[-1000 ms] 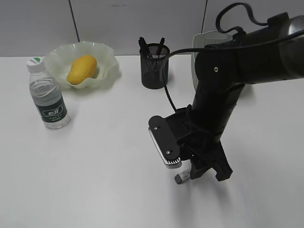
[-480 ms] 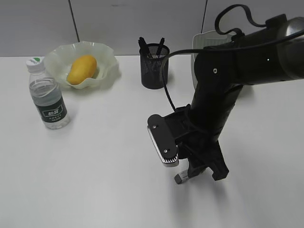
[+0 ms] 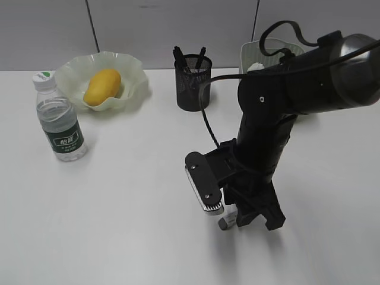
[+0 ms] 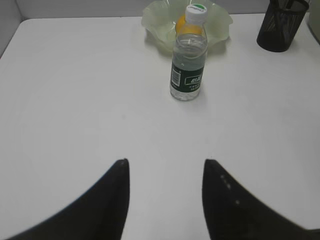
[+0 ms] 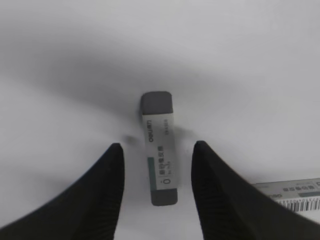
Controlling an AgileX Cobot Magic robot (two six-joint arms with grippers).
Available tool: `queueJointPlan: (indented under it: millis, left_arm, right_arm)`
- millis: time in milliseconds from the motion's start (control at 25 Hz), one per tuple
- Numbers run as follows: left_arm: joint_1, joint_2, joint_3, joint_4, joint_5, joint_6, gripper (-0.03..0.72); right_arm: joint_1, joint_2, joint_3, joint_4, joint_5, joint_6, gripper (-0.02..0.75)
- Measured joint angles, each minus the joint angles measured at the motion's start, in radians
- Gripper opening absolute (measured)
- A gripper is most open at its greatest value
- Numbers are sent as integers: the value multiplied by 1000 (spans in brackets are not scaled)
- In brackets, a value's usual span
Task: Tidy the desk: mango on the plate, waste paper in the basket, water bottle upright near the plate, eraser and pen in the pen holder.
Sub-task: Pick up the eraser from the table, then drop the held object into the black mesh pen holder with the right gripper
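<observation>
Already the mango lies on the plate and the water bottle stands upright nearby. Outstanding: the eraser lies flat on the desk, between the right gripper's open fingers, ungripped. Left gripper open, empty.

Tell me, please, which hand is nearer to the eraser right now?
The right hand: its open fingers straddle the eraser on the desk. The left hand is open short of the water bottle, with no eraser in its view.

white desk under bottle, eraser
</observation>
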Motion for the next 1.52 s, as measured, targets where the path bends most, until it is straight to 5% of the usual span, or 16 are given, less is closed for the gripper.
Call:
queueJointPlan:
  millis: [880, 960, 1080, 1520]
  left_arm:
    - [0, 0, 0, 0, -1, 0, 354]
    - [0, 0, 0, 0, -1, 0, 354]
    - [0, 0, 0, 1, -1, 0, 352]
    - [0, 0, 0, 1, -1, 0, 344]
  right_arm:
    - [0, 66, -5, -12, -32, 11, 362]
    - [0, 66, -10, -12, -32, 21, 335]
    - [0, 70, -30, -12, -17, 72, 157]
    - [0, -100, -70, 49, -8, 175, 167]
